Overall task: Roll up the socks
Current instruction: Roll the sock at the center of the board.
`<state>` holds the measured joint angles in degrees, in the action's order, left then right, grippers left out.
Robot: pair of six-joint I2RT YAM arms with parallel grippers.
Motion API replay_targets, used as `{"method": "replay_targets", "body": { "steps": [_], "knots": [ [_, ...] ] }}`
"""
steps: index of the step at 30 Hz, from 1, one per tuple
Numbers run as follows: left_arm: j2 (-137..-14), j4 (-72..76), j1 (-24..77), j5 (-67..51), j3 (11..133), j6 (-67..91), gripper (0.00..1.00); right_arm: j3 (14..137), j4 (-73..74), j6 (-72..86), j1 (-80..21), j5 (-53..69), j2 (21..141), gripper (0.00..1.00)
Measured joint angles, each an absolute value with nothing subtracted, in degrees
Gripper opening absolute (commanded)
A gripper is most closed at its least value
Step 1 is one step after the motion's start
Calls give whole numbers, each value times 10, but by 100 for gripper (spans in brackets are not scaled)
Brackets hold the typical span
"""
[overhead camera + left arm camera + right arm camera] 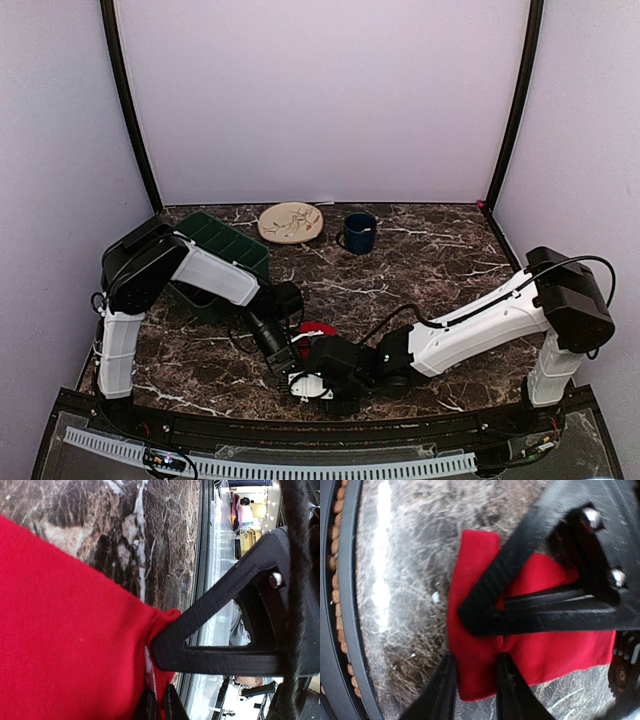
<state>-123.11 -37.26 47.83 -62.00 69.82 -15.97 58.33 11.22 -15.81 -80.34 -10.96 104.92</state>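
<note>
The red socks (318, 328) lie on the marble table near its front edge, mostly covered by both wrists in the top view. In the left wrist view the socks (65, 630) fill the left side. My left gripper (158, 677) is shut on their edge, with a sliver of white band showing at the pinch. The right wrist view shows the socks (555, 650) as a flat red piece running right. My right gripper (476, 641) is closing across their left end, and a crease runs from the pinch. From above, the left gripper (288, 358) and right gripper (322, 372) meet there.
A dark green bin (215, 248) stands behind my left arm. A beige plate (290, 222) and a dark blue mug (358, 233) sit at the back. The table's black front rail (300, 432) runs just in front of the grippers.
</note>
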Motion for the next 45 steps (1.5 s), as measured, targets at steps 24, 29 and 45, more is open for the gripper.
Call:
{"method": "replay_targets", "body": {
  "steps": [24,29,45],
  "knots": [
    [-1228,-365,463,-615,698,-117,26,610,148,-134,-762,-25,1060,0],
    [-1219,-345,457,-618,689,-104,27,610,146,-128,-753,-12,1060,0],
    [-1188,-288,434,-600,655,-74,28,609,142,-119,-742,4,1060,0]
  ]
}}
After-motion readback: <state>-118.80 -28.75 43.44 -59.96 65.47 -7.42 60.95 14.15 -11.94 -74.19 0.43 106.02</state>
